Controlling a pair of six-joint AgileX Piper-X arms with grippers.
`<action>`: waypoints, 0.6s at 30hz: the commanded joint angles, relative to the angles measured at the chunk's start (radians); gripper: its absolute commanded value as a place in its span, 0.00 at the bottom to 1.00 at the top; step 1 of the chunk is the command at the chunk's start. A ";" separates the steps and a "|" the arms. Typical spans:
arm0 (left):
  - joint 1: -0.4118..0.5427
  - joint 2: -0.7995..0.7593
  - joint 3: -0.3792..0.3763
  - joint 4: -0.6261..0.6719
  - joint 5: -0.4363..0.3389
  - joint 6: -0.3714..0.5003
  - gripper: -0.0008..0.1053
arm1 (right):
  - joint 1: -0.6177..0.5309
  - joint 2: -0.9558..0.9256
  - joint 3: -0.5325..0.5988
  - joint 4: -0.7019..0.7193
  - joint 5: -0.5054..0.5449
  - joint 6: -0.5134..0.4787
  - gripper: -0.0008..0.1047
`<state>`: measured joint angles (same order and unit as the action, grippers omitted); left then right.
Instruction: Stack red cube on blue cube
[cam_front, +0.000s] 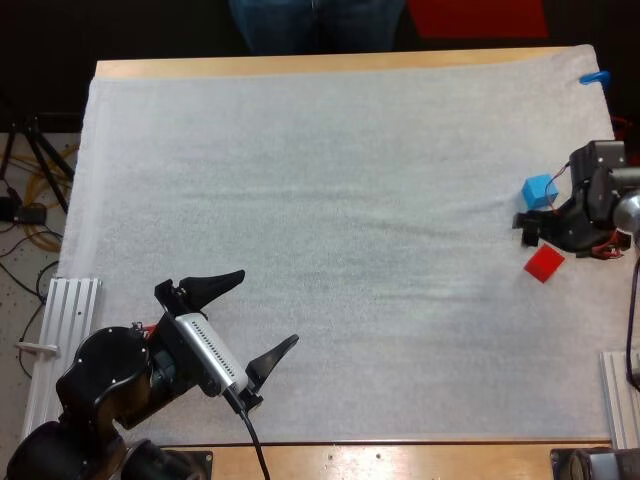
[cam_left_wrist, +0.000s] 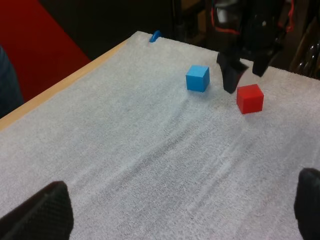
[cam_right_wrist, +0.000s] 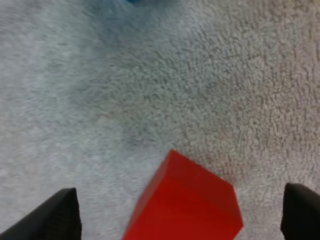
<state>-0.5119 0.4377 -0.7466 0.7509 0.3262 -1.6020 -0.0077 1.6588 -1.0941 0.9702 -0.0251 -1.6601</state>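
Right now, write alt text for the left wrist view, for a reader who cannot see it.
A red cube and a blue cube sit apart on a white mat, with the right gripper poised just over the red cube. The left gripper is open, far from both cubes.

The left arm (cam_front: 105, 385) is glossy black with rounded joints. The left end effector (cam_front: 268, 307) bears two curved, tapering black fingers (cam_left_wrist: 40, 215) with a dimpled texture; the right arm (cam_front: 598, 190) is black and grey.

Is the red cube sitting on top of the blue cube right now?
No: in the left wrist view the red cube and the blue cube both rest on the white mat, side by side with a gap between them.
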 joint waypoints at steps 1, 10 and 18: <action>-0.004 -0.002 -0.007 -0.017 -0.010 0.000 0.83 | 0.002 0.012 -0.007 -0.002 0.004 -0.003 0.74; -0.004 -0.002 -0.007 -0.017 -0.010 0.000 0.83 | 0.002 0.095 -0.007 -0.013 0.000 -0.022 0.74; -0.002 -0.002 -0.007 -0.017 -0.010 0.000 0.83 | 0.002 0.098 -0.007 0.010 -0.007 -0.049 0.67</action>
<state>-0.5119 0.4377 -0.7466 0.7509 0.3262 -1.6020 -0.0077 1.7634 -1.0941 0.9727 -0.0246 -1.6965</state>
